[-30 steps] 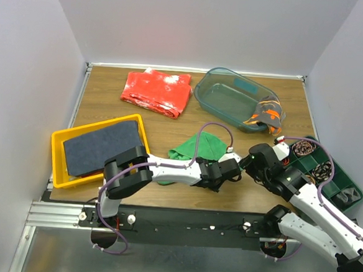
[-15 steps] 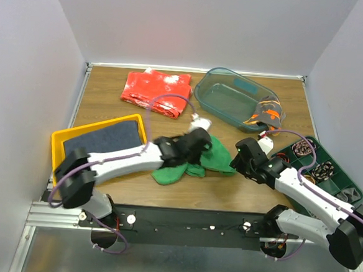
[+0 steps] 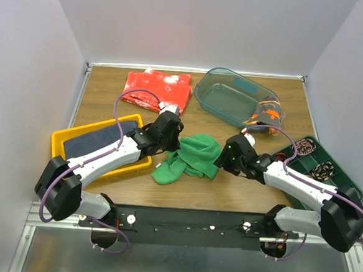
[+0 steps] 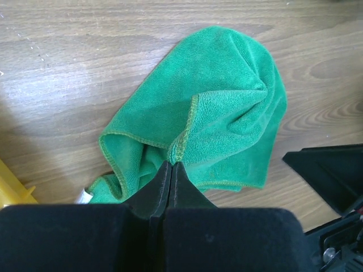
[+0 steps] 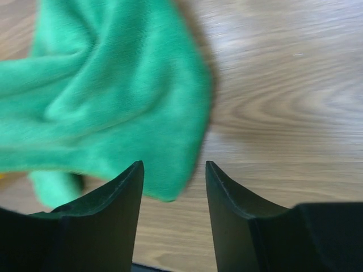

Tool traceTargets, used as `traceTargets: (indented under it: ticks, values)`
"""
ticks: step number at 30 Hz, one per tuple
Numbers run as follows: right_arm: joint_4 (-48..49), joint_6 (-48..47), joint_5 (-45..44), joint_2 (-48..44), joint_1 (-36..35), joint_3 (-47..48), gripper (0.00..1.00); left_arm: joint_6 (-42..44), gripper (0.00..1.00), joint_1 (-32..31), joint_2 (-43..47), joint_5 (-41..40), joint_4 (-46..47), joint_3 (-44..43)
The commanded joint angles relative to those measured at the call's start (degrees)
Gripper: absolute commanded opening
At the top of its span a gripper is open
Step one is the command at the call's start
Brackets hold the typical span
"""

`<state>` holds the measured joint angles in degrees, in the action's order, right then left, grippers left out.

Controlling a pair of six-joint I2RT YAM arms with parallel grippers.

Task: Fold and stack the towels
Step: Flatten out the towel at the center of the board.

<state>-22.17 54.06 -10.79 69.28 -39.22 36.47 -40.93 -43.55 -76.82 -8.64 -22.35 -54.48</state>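
The bright green towel (image 3: 192, 157) lies crumpled on the wooden table at centre front. It also shows in the left wrist view (image 4: 227, 107) and in the right wrist view (image 5: 113, 96). My left gripper (image 3: 176, 142) is shut on a stitched hem fold of the green towel (image 4: 172, 164) at its far left side. My right gripper (image 3: 227, 155) is open and empty just off the towel's right edge, and a towel corner lies between its fingers below them (image 5: 173, 170). A dark navy towel (image 3: 92, 146) lies flat in the yellow tray (image 3: 58, 141). A dark grey towel with orange markings (image 3: 265, 114) hangs over the clear bin's corner.
A clear teal bin (image 3: 231, 97) stands at the back right. A red white-speckled cloth (image 3: 158, 91) lies at the back centre. A dark green organizer tray (image 3: 337, 184) with small parts sits at the right edge. The right gripper's body shows in the left wrist view (image 4: 332, 170).
My left arm has swung left and away from the front edge with the green towel's hem in its jaws. My right gripper has moved left up to the towel's right edge.
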Motion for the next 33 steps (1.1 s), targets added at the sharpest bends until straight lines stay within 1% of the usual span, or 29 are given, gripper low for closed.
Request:
traceTargets:
  ticks: [1, 6, 10, 14, 17, 18, 19, 21, 22, 24, 25, 26, 27, 28, 30, 31, 32, 33]
  values:
    - [7.6, 2.3, 5.4, -0.8, -1.5, -1.8, 0.57, -0.1, 0.0, 0.5, 0.7, 1.6, 0.7, -2.1]
    - [8.7, 6.9, 7.1, 0.2, -2.5, -6.3, 0.59, 0.4, 0.0, 0.7, 0.1, 1.7, 0.5, -3.4]
    - [9.3, 9.5, 6.8, -2.5, -2.8, -10.2, 0.63, 0.5, 0.0, 0.7, 0.1, 1.8, 0.0, -3.8]
    - [15.0, 11.8, 8.3, -2.6, -2.8, -13.2, 0.65, 0.6, 0.0, 0.7, 0.7, 1.6, 0.1, -3.4]
    - [19.0, 13.2, 10.0, 0.6, -3.1, -13.4, 0.62, 0.6, 0.0, 0.7, 0.8, 1.3, 0.0, -3.2]
    - [19.8, 13.7, 10.0, 1.2, -3.1, -13.4, 0.59, 0.6, 0.0, 0.7, 0.9, 1.3, 0.0, -3.2]
    - [21.2, 13.8, 9.8, 1.6, -3.3, -13.5, 0.54, 0.6, 0.0, 0.7, 1.0, 1.3, 0.1, -3.2]
    - [21.7, 13.8, 9.6, 3.1, -3.5, -13.4, 0.47, 0.8, 0.0, 0.7, 1.1, 1.2, -0.1, -3.4]
    - [21.7, 13.6, 8.8, 3.4, -3.5, -13.0, 0.42, 0.8, 0.0, 0.7, 1.2, 1.1, -0.4, -3.6]
    - [20.1, 12.2, 7.3, 3.2, -3.5, -11.5, 0.26, 1.0, 0.0, 0.7, 1.7, 1.0, -0.7, -3.9]
    - [18.1, 11.6, 5.8, 2.4, -3.5, -10.8, 0.07, 1.3, 0.0, 0.7, 2.8, 1.1, -0.5, -4.0]
    - [16.1, 10.6, 4.4, 1.3, -3.5, -9.8, 0.01, 1.6, 0.0, 0.7, 3.6, 1.2, -0.3, -4.2]
    - [13.3, 8.4, 2.6, 0.2, -3.5, -5.7, 0.01, 2.5, 0.0, 0.7, 4.4, 0.9, -1.1, -4.8]
    - [7.3, 7.0, -1.5, -2.7, -3.5, -3.4, 0.01, 3.2, 0.0, 0.7, 6.1, 0.6, -1.8, -5.5]
    - [1.5, 3.4, -6.5, -5.9, -3.5, 1.9, 0.01, 6.0, 0.0, 0.7, 8.0, 0.2, -3.6, -8.6]
    - [-3.2, 1.9, -11.3, -8.3, -3.5, 7.6, 0.01, 7.0, 0.0, 0.7, 9.7, 0.1, -4.2, -9.9]
    - [-5.1, 0.4, -13.5, -9.4, -3.5, 10.4, 0.01, 8.2, 0.0, 0.7, 10.5, 0.0, -4.8, -11.5]
    - [-6.4, -3.2, -15.1, -10.1, -3.5, 13.2, 0.01, 9.4, 0.0, 0.7, 11.2, 0.3, -5.9, -14.9]
